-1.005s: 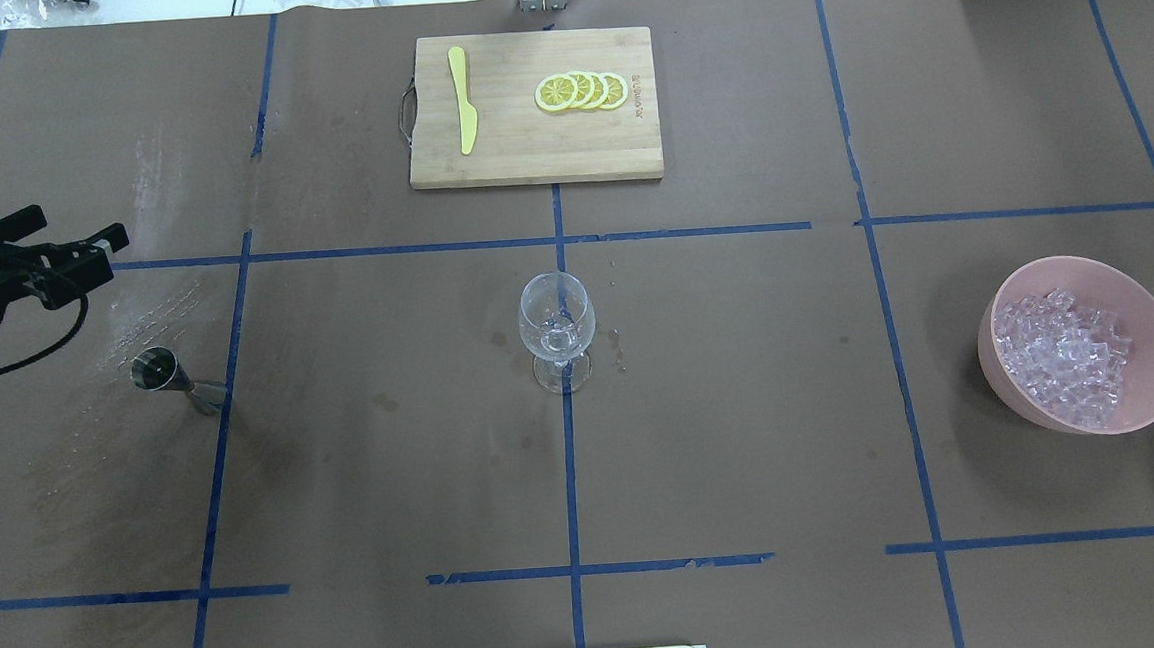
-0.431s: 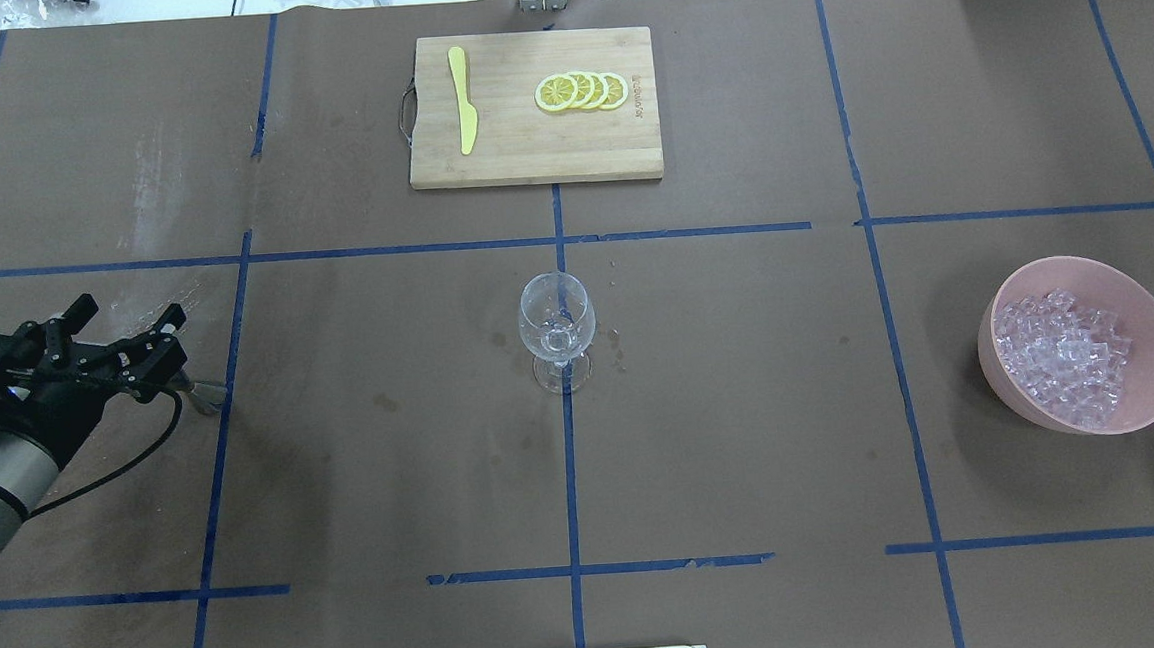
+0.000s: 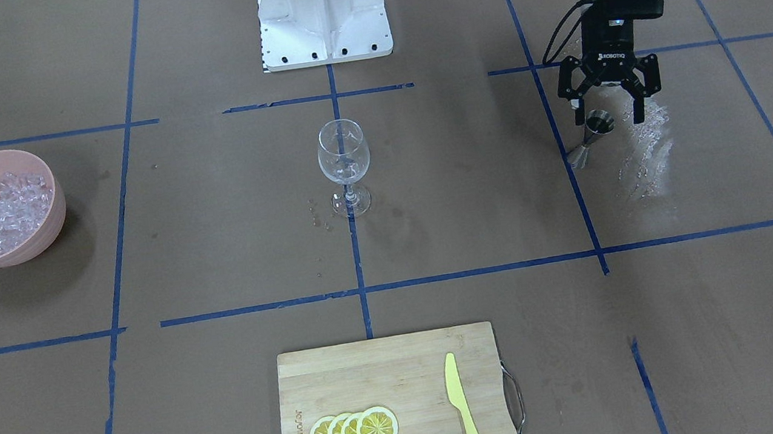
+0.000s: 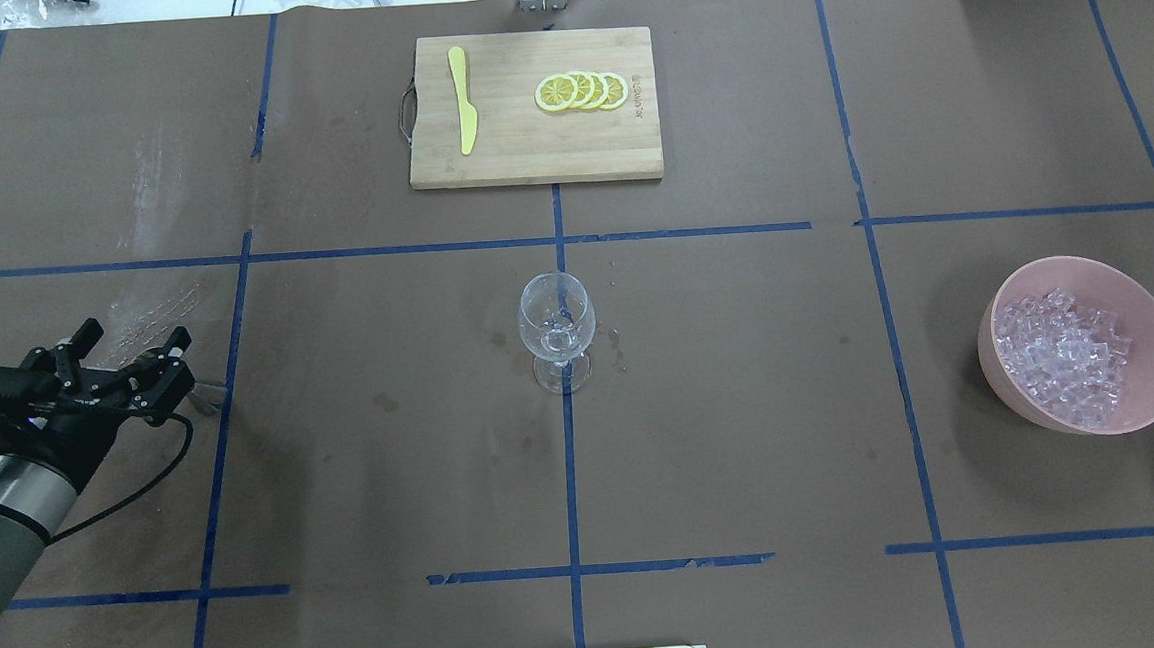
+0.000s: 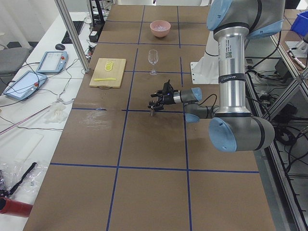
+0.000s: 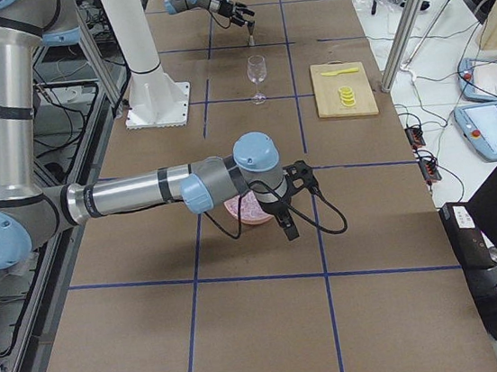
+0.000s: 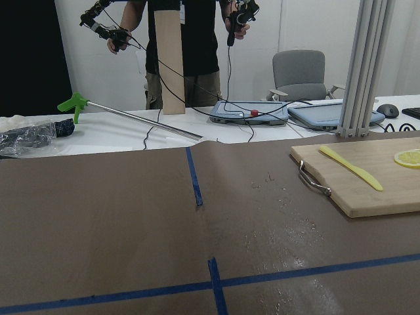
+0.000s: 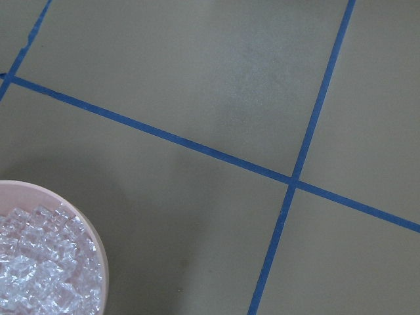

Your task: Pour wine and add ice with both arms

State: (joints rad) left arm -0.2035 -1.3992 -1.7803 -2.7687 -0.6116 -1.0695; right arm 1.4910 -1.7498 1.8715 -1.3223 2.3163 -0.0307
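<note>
My left gripper (image 3: 608, 109) is open, its fingers above a small steel jigger (image 3: 597, 123) that stands on the table. In the overhead view the left gripper (image 4: 137, 339) covers most of the jigger. An empty wine glass (image 4: 557, 330) stands at the table's middle. The ice (image 4: 1065, 354) is heaped in a pink bowl (image 4: 1153, 399) at the right. My right gripper (image 6: 287, 225) shows only in the exterior right view, just beyond the bowl; it is open. The right wrist view shows the ice (image 8: 36, 269).
A wooden cutting board (image 4: 527, 157) with lemon slices (image 4: 583, 91) and a yellow knife (image 4: 463, 101) lies at the far middle. A wet patch (image 3: 645, 138) marks the paper beside the jigger. The robot base (image 3: 322, 9) stands at the near edge.
My left gripper has come in from the far left and down over the jigger, staying open. The glass, bowl and board have not moved.
</note>
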